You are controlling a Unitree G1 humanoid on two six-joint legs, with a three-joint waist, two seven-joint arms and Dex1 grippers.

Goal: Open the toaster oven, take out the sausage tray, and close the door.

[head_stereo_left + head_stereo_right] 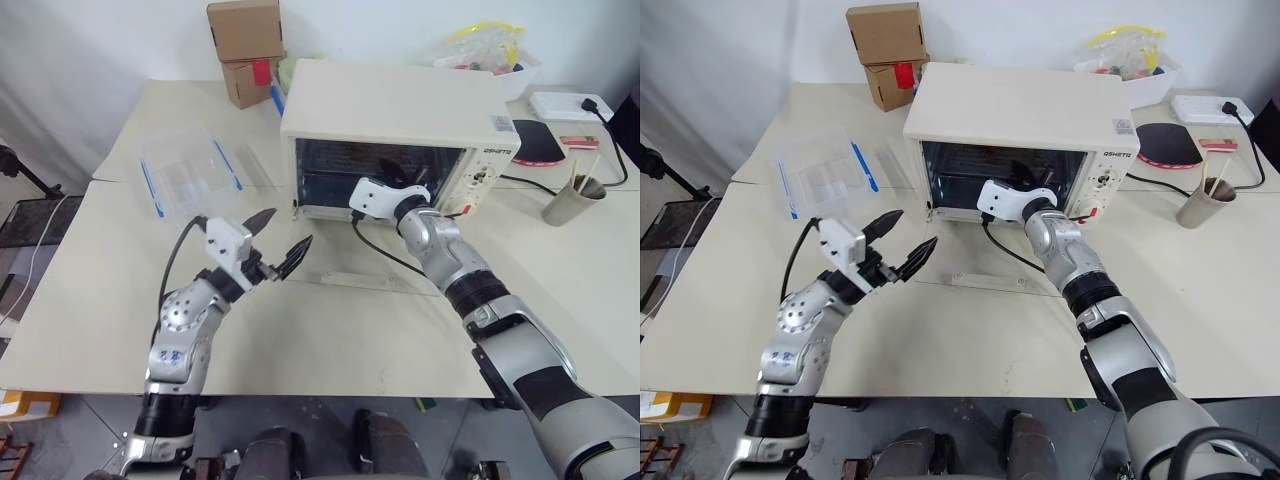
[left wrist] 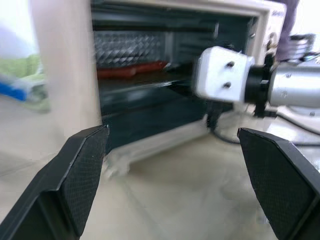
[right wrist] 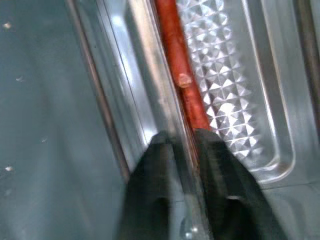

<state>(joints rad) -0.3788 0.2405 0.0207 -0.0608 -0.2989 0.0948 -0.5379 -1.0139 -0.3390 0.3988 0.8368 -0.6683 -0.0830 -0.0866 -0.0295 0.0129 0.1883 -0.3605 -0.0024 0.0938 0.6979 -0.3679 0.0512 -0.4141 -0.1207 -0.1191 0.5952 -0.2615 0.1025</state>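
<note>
With the door [image 1: 975, 268] folded down flat on the table [image 1: 970, 330] in front of the toaster oven [image 1: 1015, 140], I have the right gripper [image 3: 184, 142] reaching into the open cavity. In my right wrist view its two black fingers [image 3: 155, 165] are closing on the near rim of the sausage tray [image 3: 240, 100], one on each side of the thin metal edge, with a reddish sausage [image 3: 177, 55] lying just beyond them on the tray's embossed floor. The tray sits inside the oven, on its rack level. My left gripper [image 1: 278, 243] hangs above the table, just left of the lowered door and apart from it, its fingers [image 2: 80, 170] spread wide with nothing between them. A clear plastic container [image 1: 190, 175] with blue clips lies on the table to the left of the oven, and cardboard boxes [image 1: 245, 45] stand behind it
</note>
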